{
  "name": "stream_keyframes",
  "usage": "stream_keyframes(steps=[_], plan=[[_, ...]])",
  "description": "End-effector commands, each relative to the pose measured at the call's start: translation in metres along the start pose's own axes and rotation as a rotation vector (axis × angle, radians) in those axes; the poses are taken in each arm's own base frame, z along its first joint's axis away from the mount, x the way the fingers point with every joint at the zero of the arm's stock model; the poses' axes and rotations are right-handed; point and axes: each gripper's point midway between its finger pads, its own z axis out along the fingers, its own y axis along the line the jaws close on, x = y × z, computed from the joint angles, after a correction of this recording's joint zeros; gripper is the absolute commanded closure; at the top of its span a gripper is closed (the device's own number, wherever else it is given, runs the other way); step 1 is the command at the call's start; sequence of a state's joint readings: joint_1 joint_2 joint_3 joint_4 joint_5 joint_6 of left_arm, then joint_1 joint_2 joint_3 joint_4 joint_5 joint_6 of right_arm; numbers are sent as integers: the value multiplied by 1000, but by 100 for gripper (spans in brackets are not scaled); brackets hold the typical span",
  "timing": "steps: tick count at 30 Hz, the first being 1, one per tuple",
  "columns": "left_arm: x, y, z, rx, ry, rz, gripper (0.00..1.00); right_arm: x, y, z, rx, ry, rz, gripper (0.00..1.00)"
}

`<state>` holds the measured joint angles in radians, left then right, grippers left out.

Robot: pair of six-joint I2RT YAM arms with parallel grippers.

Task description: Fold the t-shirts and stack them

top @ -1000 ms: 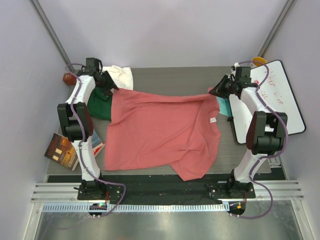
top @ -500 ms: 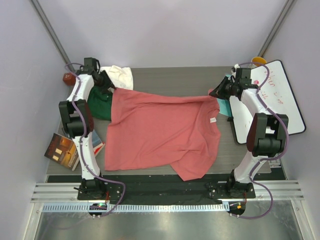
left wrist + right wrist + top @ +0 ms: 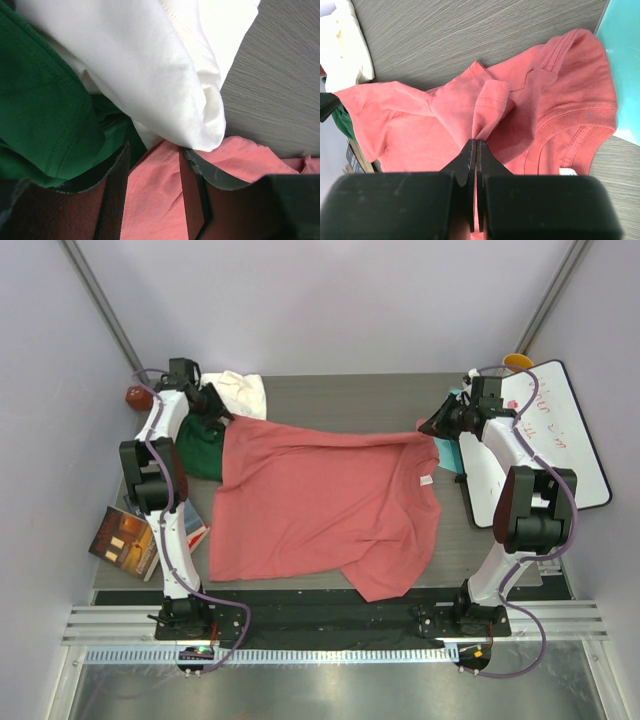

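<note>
The salmon-pink t-shirt (image 3: 320, 500) lies spread over the middle of the table, its white neck label (image 3: 426, 480) at the right. My right gripper (image 3: 432, 426) is shut on a pinched fold of the pink shirt's sleeve (image 3: 487, 107) by the collar. My left gripper (image 3: 212, 405) is at the shirt's far left corner. Its jaws stand apart with pink cloth (image 3: 150, 195) between them. The cream-white t-shirt (image 3: 240, 392) lies crumpled at the back left and fills the upper middle of the left wrist view (image 3: 150, 65). The dark green t-shirt (image 3: 200, 448) lies beside it, partly under the pink one.
A whiteboard (image 3: 545, 430) and a teal sheet (image 3: 447, 452) lie at the right edge. Glossy books (image 3: 128, 537) lie on the table's left side. A brown object (image 3: 136, 396) sits at the back left corner. Bare grey table (image 3: 350, 395) shows at the back.
My left gripper has come down slightly at the shirt's far left corner. The pink shirt and my right gripper have hardly moved.
</note>
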<state>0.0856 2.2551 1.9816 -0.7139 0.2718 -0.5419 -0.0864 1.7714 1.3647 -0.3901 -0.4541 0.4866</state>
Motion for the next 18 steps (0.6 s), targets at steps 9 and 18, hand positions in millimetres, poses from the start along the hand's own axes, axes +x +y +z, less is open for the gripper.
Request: stream_keyframes(steps=[9, 18], plan=[[-3, -12, 5, 96, -20, 13, 56, -16, 17, -16, -26, -58, -56, 99], [-3, -20, 4, 147, -51, 6, 66, -16, 18, -18, -27, -61, -62, 99]])
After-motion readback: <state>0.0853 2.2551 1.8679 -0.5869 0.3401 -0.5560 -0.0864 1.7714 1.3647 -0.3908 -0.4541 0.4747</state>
